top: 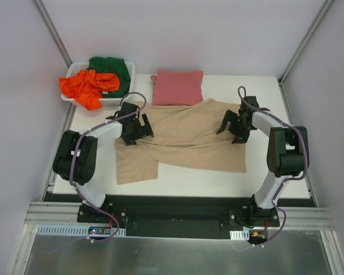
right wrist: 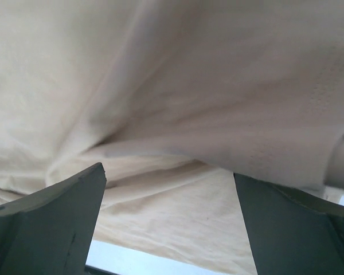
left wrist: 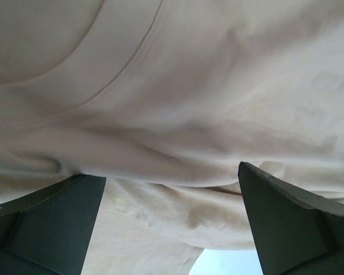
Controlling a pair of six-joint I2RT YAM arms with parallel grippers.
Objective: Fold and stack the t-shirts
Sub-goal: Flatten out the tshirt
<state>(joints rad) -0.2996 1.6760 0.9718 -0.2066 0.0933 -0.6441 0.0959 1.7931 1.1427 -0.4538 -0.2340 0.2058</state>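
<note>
I'm hovering at the tan t-shirt (top: pixel 183 143).
Left gripper (top: pixel 135 133) and right gripper (top: pixel 228 125) are both sitting spread wide, clutching nothing.

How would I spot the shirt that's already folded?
On the white table, look at the far edge, right of the slotted basket. The pinkish-red t-shirt is a neat rectangle there; the tan t-shirt sprawls open, the orange t-shirt and dark green t-shirt are bunched.

White arms (top: pixel 105 130) carry black joints (top: pixel 74 158) and apparently purplish cables (top: pixel 136 94).
</note>
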